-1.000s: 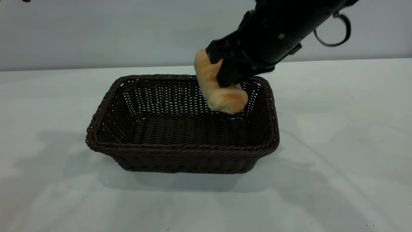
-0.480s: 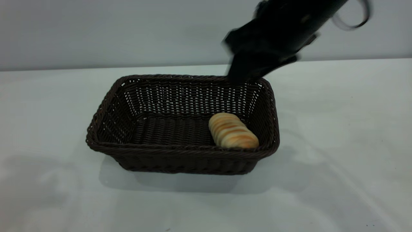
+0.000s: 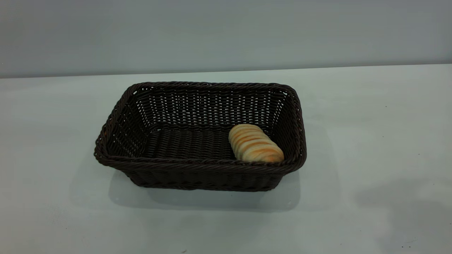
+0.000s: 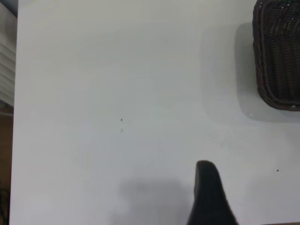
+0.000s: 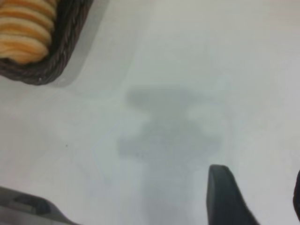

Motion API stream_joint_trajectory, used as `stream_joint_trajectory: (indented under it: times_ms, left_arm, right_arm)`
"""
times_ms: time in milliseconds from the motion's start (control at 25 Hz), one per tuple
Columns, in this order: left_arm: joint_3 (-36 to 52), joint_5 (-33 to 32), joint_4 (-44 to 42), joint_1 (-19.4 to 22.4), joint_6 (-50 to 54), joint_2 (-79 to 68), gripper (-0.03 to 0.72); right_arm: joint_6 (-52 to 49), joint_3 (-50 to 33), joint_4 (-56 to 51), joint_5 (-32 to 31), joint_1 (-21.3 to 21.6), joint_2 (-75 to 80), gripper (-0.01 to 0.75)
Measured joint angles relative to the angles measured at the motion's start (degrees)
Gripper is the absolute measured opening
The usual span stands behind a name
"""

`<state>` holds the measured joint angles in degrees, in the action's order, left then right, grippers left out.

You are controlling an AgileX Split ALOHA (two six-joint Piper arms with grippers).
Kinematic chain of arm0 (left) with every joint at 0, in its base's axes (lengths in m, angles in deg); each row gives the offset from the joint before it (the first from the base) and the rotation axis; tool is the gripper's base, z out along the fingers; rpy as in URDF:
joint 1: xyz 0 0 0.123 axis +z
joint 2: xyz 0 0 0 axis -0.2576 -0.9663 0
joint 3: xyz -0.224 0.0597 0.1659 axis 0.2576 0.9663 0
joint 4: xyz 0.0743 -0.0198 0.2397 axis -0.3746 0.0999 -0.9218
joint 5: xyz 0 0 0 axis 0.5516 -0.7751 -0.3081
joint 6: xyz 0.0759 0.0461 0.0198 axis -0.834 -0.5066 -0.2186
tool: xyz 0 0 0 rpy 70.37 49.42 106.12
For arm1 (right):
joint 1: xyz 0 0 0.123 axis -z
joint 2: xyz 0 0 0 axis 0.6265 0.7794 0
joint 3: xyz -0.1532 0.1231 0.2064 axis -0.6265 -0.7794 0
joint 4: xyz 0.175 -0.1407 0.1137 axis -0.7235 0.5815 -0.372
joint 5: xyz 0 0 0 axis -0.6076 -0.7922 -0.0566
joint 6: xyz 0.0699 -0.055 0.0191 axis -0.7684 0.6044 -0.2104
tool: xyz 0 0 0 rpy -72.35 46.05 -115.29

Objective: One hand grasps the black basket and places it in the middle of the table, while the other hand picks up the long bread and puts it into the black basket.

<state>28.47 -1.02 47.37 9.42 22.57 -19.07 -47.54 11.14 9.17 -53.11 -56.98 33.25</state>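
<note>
One basket (image 3: 199, 135), centre frame on the surface (image 3: 370, 141), bread (image 3: 255, 143) inside at lower right; no hand shown. Left wrist: left hand (image 4: 211, 194), state unclear. Right wrist: right hand (image 5: 262, 197) spread, empty. The one placement looks done; next, arms park.

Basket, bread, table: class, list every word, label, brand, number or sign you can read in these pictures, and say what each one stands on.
None to read: no text appears in any view.
basket: plain weave, no label.
bread: pale stripes only.
table: a few dark specks, no writing.
</note>
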Motion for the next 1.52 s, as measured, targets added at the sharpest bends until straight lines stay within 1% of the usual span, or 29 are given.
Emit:
stream_joint_trajectory:
  times_ms: [120, 200, 480, 640, 920, 1120, 1280, 1520]
  left_arm:
    - [5.5, 0.5, 0.0, 0.0, 0.4, 7.6, 0.544]
    - [8.3, 0.5, 0.0, 0.0, 0.4, 12.2, 0.544]
    - [15.8, -0.5, 1.4, 0.0, 0.6, 24.8, 0.544]
    - [20.2, -2.2, 1.4, 0.0, 0.6, 30.6, 0.544]
    - [27.2, -2.9, 1.6, 0.0, 0.6, 39.6, 0.544]
    - [29.5, -2.9, 1.6, 0.0, 0.7, 44.7, 0.544]
    - [29.7, -2.9, 1.6, 0.0, 0.7, 46.0, 0.544]
    - [32.6, -1.5, 2.3, 0.0, 0.7, 46.1, 0.544]
  right_arm:
    - [-0.1, -3.8, 0.0, -2.3, 0.0, -10.9, 0.339]
    - [-0.1, -8.0, -0.8, -3.1, 0.0, -17.8, 0.339]
    - [0.9, -23.1, -4.6, -4.5, 0.0, -43.4, 0.339]
    - [1.0, -28.8, -5.7, -4.9, 0.0, -54.0, 0.339]
    - [3.3, -34.0, -8.1, -4.9, 0.0, -60.5, 0.339]
    - [5.4, -36.7, -8.0, -1.9, 0.0, -63.0, 0.335]
    - [5.4, -37.9, -8.4, 0.0, 0.0, -63.5, 0.334]
    - [5.4, -39.1, -8.5, -0.5, 0.0, -63.5, 0.334]
